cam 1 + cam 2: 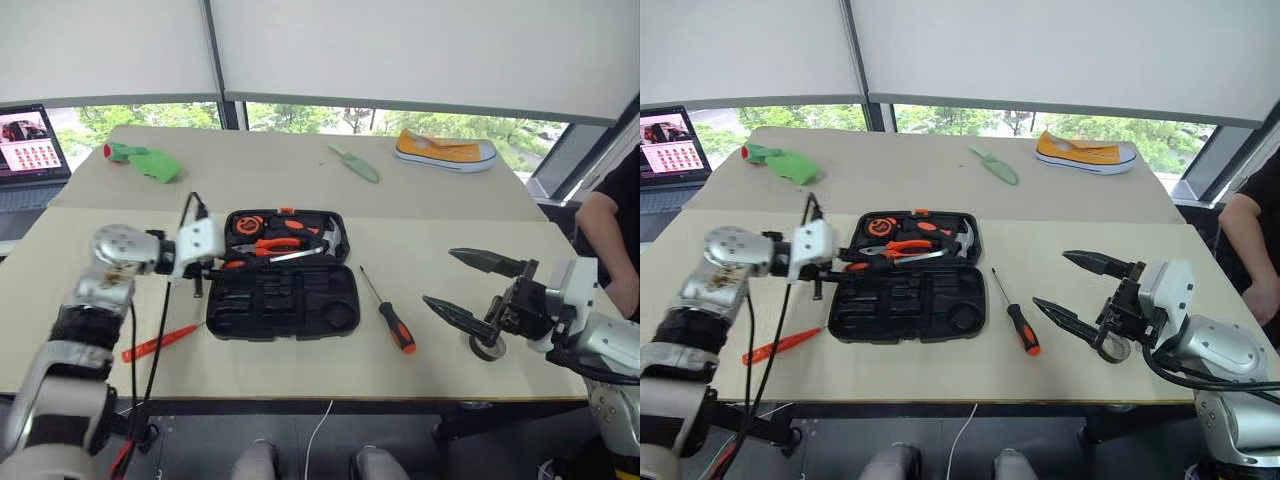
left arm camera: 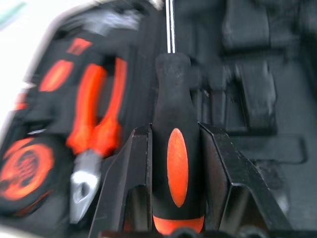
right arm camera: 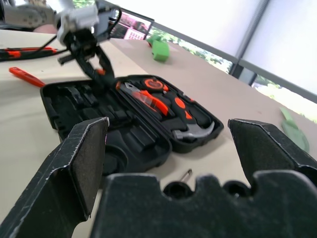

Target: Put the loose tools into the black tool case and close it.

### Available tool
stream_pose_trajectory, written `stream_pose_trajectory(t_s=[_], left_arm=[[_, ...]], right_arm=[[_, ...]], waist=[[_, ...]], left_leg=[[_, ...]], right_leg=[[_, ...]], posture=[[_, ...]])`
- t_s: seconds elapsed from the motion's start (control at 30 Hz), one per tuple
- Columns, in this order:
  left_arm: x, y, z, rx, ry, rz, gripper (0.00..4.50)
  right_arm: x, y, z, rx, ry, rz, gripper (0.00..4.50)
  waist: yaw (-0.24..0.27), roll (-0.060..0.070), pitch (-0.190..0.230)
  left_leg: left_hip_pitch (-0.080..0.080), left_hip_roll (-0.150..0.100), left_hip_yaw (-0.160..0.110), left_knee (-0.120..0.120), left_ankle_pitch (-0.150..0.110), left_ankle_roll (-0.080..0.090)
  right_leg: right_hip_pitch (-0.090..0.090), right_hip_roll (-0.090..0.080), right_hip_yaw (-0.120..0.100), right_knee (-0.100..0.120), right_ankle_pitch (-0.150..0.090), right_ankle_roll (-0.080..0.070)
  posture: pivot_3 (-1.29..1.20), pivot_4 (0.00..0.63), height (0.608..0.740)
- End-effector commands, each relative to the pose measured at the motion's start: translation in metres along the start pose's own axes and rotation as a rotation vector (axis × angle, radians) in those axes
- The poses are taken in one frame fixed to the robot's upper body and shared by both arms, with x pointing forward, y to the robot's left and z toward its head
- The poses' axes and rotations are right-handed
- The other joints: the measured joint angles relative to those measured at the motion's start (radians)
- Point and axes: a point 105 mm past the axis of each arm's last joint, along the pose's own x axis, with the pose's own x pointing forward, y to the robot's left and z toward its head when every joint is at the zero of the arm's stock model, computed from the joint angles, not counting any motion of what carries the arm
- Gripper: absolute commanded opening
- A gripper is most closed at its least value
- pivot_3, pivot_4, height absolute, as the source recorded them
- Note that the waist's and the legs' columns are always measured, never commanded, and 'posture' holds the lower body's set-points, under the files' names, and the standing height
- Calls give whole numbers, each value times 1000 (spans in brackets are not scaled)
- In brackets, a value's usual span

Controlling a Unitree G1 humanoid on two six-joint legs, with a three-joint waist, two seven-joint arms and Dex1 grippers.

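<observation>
The black tool case point(image 1: 300, 300) lies open in the middle of the table, with pliers, a tape measure and a hammer in its far half. My left gripper point(image 1: 216, 264) is at the case's left edge, shut on a black-and-orange screwdriver point(image 2: 177, 168) whose shaft points across the case. A second black-orange screwdriver point(image 1: 390, 316) lies on the table just right of the case. A thin all-orange screwdriver point(image 1: 158, 342) lies left of the case near the front edge. My right gripper point(image 1: 438, 277) hovers open and empty to the right of that loose screwdriver.
A small dark ring point(image 1: 487, 347) sits on the table under my right gripper. At the back are a green trowel point(image 1: 355, 162), a yellow shoe point(image 1: 445, 150) and a green object point(image 1: 145, 160). A laptop point(image 1: 30, 150) stands far left. A person's arm point(image 1: 612, 228) is at the right edge.
</observation>
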Motion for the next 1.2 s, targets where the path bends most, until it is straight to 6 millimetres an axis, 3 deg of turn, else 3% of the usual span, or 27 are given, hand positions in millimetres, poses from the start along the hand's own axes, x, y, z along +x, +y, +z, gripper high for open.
stream_pose_trajectory(t_s=[0.03,0.4,0.47,0.67,0.83,0.93,1.2], left_arm=[[2,13,1,58,30,55,870],[10,11,-3,109,34,59,870],[10,13,-4,95,36,77,1878],[14,17,9,77,-70,147,4000],[11,20,29,-89,-281,214,4000],[16,11,21,-217,-293,213,3229],[44,-13,-8,-349,-117,209,210]], right_arm=[[-7,1,11,-25,-37,-31,4500],[-4,8,12,41,-77,-65,4500],[-3,8,13,45,-78,-65,4500],[-1,15,12,97,-76,-42,4500],[-4,18,8,131,-64,-39,4500],[-5,20,6,143,-58,-43,4500],[-4,21,3,149,-57,-57,4500]], waist=[[1,0,0],[8,0,0],[8,0,0],[10,0,0],[9,1,0],[7,1,0],[9,1,0]], left_leg=[[0,0,0,0,0,0],[-1,0,0,7,0,0],[-1,0,0,7,0,0],[-1,0,-1,7,0,0],[-1,0,-1,7,0,0],[-1,0,-1,8,0,1],[-1,0,-2,10,0,1]], right_leg=[[0,0,0,0,0,0],[1,-1,0,3,1,2],[1,-1,0,3,1,3],[2,-1,0,3,1,3],[2,-1,0,3,1,3],[2,-1,0,4,1,3],[3,-1,0,4,2,3]], posture=[[0,150,740],[0,150,740],[0,150,740],[0,150,740],[0,150,740],[0,150,740],[0,150,740]])
